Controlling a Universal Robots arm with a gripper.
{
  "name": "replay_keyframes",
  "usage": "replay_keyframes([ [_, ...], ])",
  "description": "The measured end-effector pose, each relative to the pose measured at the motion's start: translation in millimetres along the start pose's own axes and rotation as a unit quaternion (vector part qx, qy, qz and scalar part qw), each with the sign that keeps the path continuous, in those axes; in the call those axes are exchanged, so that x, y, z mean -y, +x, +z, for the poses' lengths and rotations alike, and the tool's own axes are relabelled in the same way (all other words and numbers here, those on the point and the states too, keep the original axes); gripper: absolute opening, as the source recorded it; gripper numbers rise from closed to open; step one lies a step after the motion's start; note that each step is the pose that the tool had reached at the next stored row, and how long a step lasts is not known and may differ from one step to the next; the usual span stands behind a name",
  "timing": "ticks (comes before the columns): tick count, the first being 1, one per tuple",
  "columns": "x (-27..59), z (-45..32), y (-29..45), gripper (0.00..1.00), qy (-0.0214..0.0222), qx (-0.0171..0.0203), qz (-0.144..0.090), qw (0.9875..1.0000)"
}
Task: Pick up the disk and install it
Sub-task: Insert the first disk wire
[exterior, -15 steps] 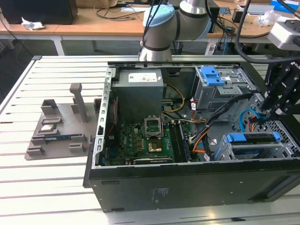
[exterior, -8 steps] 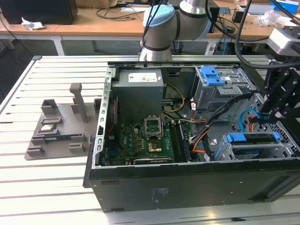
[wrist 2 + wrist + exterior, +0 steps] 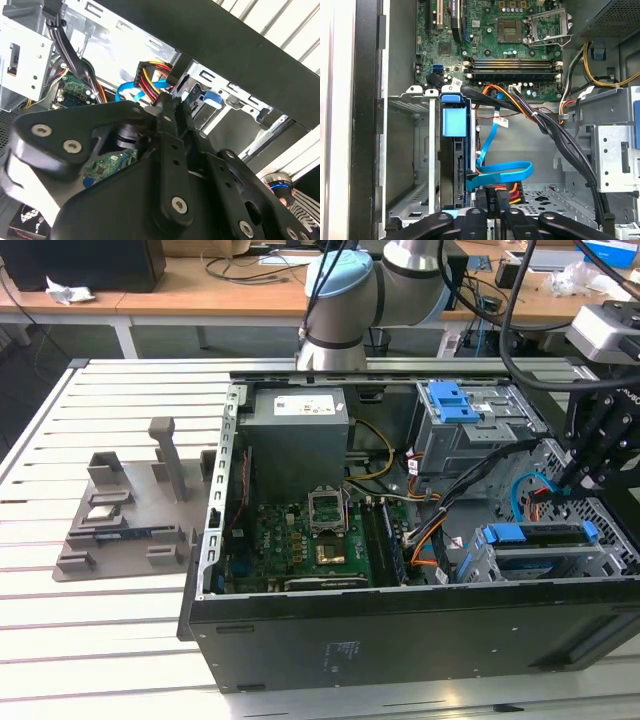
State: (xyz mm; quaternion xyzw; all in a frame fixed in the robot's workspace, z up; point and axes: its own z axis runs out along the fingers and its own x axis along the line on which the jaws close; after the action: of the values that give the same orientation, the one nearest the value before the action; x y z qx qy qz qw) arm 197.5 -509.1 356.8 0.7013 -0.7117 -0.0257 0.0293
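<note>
Disk sits on edge in its bay by the case wall; gripper hovers just above, fingers together, holding nothing; press squarely, clear of the blue cable.

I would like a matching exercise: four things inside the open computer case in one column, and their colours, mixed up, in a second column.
Things:
1. power supply
2. motherboard
3. latch piece on the upper drive cage
4. gripper

Colours:
A. blue
B. black
C. grey
D. green

Pairs: 1-C, 2-D, 3-A, 4-B
</note>
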Motion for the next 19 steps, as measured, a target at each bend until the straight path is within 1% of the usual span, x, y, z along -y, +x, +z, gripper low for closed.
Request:
replay_keyframes([
  [1, 0.0, 0.0, 0.0, 0.17, 0.0, -0.0001, 0.0, 1.0],
  [6, 0.0, 0.0, 0.6, 0.17, 0.0, -0.0018, 0.0, 1.0],
  [7, 0.1, 0.0, 3.2, 0.17, 0.0, -0.0027, 0.0, 1.0],
  [8, 0.0, 0.3, 7.3, 0.17, 0.0001, -0.003, 0.0, 1.0],
  [11, -0.9, 2.1, 15.8, 0.17, 0.0, -0.0036, 0.0, 1.0],
  [12, -1.7, 3.6, 18.2, 0.17, 0.0001, -0.0041, 0.0, 1.0],
  [13, -2.3, 6.7, 20.5, 0.17, 0.0001, -0.005, 0.0, 1.0],
  [19, -3.2, 13.1, 22.0, 0.17, 0.0001, -0.0064, 0.0, 1.0],
])
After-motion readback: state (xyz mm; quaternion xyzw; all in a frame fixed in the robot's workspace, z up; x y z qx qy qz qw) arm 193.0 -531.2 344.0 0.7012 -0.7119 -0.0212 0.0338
